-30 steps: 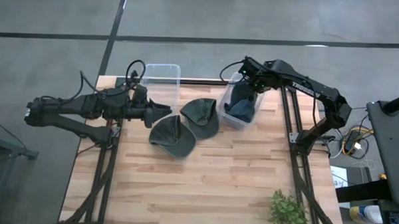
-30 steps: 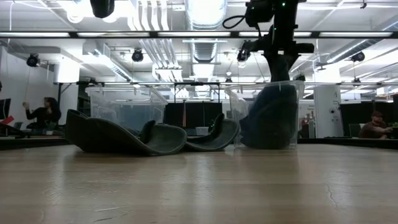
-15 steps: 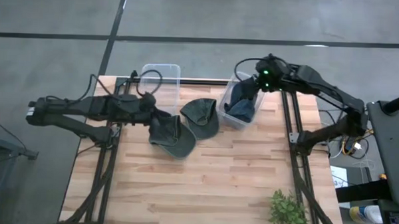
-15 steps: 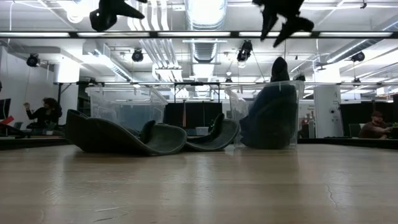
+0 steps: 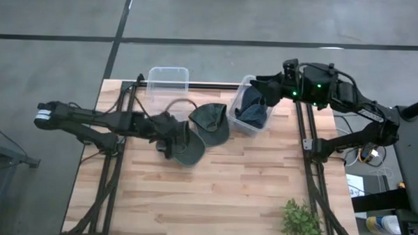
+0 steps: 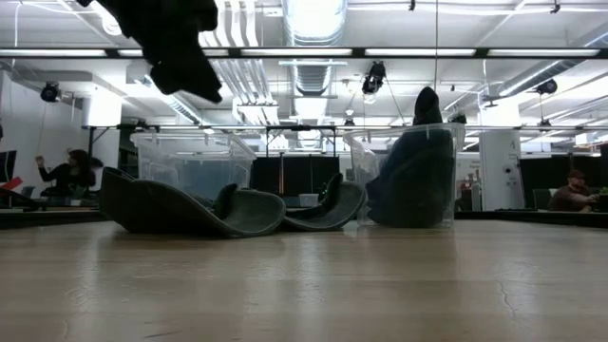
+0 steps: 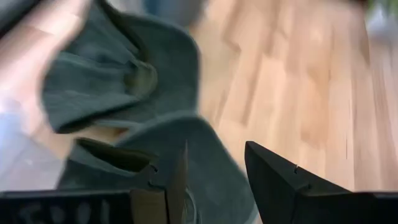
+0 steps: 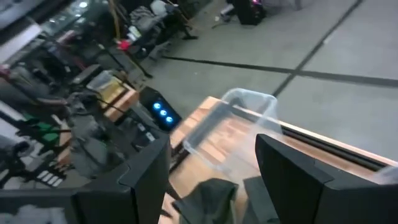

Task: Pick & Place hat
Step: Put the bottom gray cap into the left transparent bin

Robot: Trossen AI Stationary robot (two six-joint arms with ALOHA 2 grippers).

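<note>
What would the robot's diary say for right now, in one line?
left gripper: open, above near hat | right gripper: open, empty, over right bin | dark hat in right bin | second hat on table

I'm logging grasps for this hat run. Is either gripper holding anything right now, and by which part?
Nothing is held. The left gripper is open above a hat on the table; the right gripper is open and empty beside the bin.

Left gripper (image 5: 168, 138) now reaches out over nearer hat (image 5: 183, 146), fingers spread, instead of back beside empty bin (image 5: 167, 85). Right gripper (image 5: 269, 85) now clear of filled bin (image 5: 252, 106), pulled back toward table edge, fingers apart.
</note>
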